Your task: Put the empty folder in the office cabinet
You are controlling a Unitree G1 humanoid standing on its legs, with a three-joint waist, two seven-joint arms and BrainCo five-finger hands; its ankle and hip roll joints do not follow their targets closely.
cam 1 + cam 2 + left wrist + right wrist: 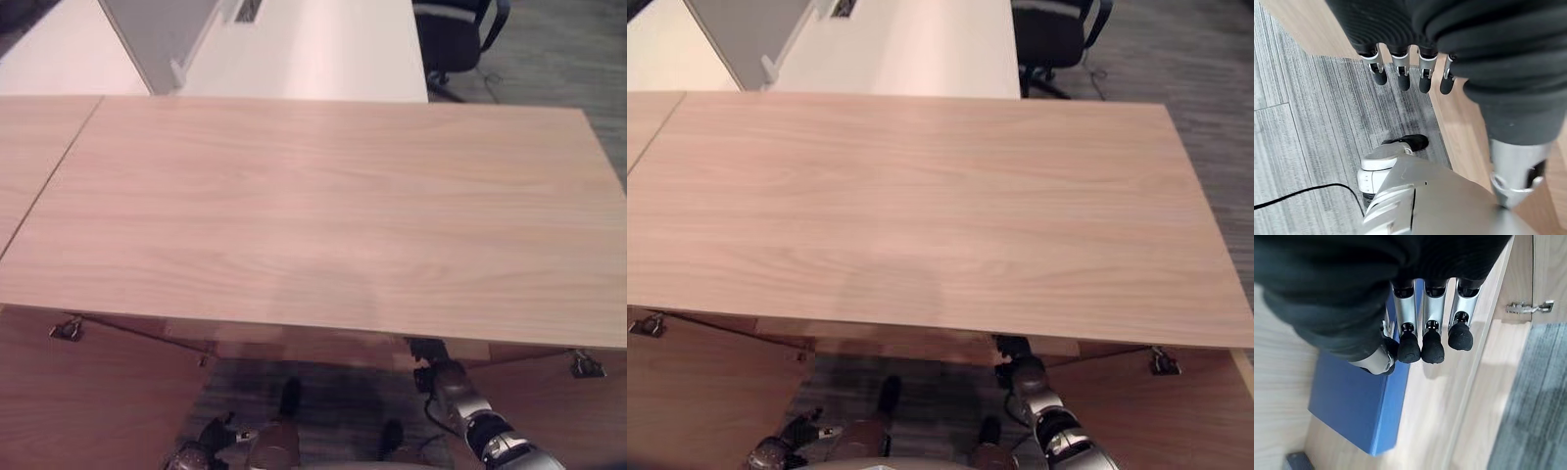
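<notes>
The blue folder (1354,401) lies inside the wooden office cabinet (313,215), on its pale shelf. My right hand (1432,318) hangs with its fingers curled shut over the folder's edge, dark tips and thumb touching its spine, nothing curled round it. From above, the right arm (480,421) reaches in under the cabinet's top, which hides the hand. My left hand (1400,68) hangs low beside the cabinet with straight fingers over the grey floor, holding nothing; it also shows at the lower left (774,452).
Both cabinet doors stand open, left door (88,401) and right door (578,411), with metal hinges (67,330) under the top. Behind the cabinet are a white desk (313,49) and a black office chair (451,34). Grey carpet lies at the right.
</notes>
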